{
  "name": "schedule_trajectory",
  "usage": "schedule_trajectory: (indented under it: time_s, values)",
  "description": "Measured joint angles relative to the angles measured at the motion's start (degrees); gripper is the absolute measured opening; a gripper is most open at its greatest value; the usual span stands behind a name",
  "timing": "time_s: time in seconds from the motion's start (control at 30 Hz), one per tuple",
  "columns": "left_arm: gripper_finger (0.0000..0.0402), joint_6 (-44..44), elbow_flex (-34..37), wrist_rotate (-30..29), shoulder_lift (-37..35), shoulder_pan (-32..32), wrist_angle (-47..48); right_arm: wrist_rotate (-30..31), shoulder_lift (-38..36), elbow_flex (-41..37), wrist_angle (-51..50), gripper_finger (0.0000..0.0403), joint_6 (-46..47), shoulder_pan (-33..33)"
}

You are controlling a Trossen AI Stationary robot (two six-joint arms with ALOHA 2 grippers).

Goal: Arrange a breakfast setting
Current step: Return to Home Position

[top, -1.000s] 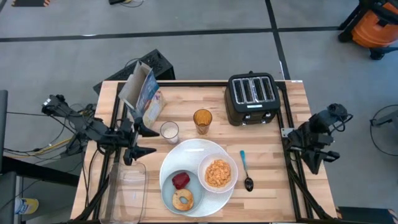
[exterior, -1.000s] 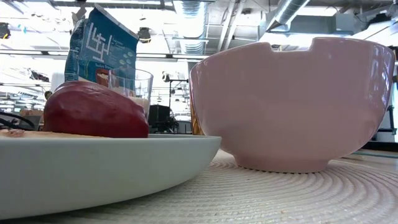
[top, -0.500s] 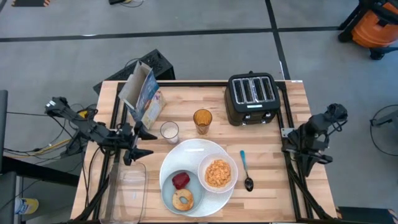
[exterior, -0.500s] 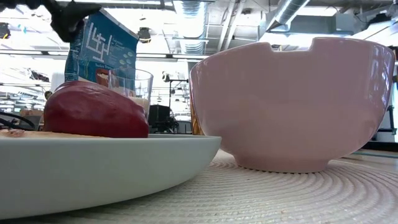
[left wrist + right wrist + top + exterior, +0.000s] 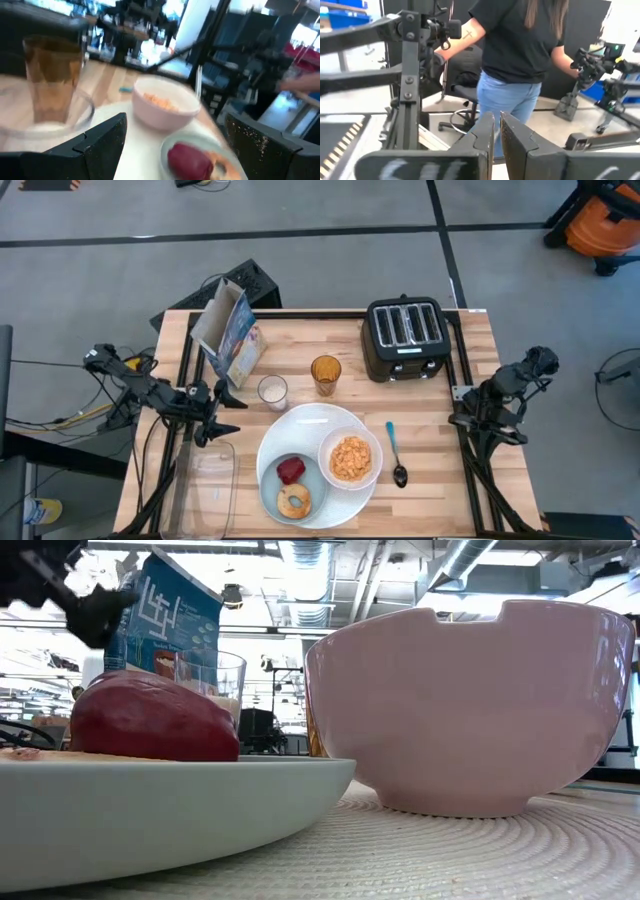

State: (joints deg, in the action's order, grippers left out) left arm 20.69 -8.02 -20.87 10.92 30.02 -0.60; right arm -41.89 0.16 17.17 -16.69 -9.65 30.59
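Note:
A large white plate [image 5: 318, 423] holds a small pale-blue plate [image 5: 270, 492] with a red apple [image 5: 291, 470] and a browned bagel [image 5: 294, 500], and a pink bowl [image 5: 350, 458] of orange flakes. A blue-handled spoon [image 5: 394, 452] lies to the right of the plate. The blue cereal box [image 5: 230, 330] stands at the far left. My left gripper [image 5: 228, 416] is open and empty, left of the plate; it also shows in its wrist view [image 5: 180, 150]. My right gripper [image 5: 496, 130] is nearly shut and empty at the table's right edge [image 5: 497, 426].
A black toaster [image 5: 405, 338] stands at the far right. An amber glass [image 5: 325, 373] and a glass of milk [image 5: 272, 391] stand beyond the plate. A clear tub [image 5: 205, 490] sits at the near left. A person [image 5: 520, 50] stands beyond the table's near side.
My left gripper has drawn back a little toward the table's left and near edges and come down, still open. My right arm has come down a little at the table's right edge, and its gripper has turned.

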Motion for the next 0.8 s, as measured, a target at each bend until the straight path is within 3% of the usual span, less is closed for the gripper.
schedule_trajectory:
  time_s: [0.17, 0.47, 0.6, 0.8]
  values:
    - [0.0322, -0.4, 1.1, 2.4, -3.8, 0.0, 5.0, 1.3, 0.0, 0.0, 0.2, 0.0056, 4.5, 0.0]
    - [0.0322, -5.4, 4.2, 4.3, -9.1, 0.0, 7.6, 9.3, 0.0, 0.0, -1.1, 0.0056, 10.0, 0.0]
    - [0.0322, -8.5, 4.2, 5.7, -9.1, 0.0, 7.8, 9.7, 0.0, 0.0, -1.7, 0.0056, 9.3, 0.0]
    - [0.0322, -5.1, 4.2, 4.9, -9.0, 0.0, 7.9, 9.7, 0.1, 0.0, -1.3, 0.0056, 8.1, 0.0]
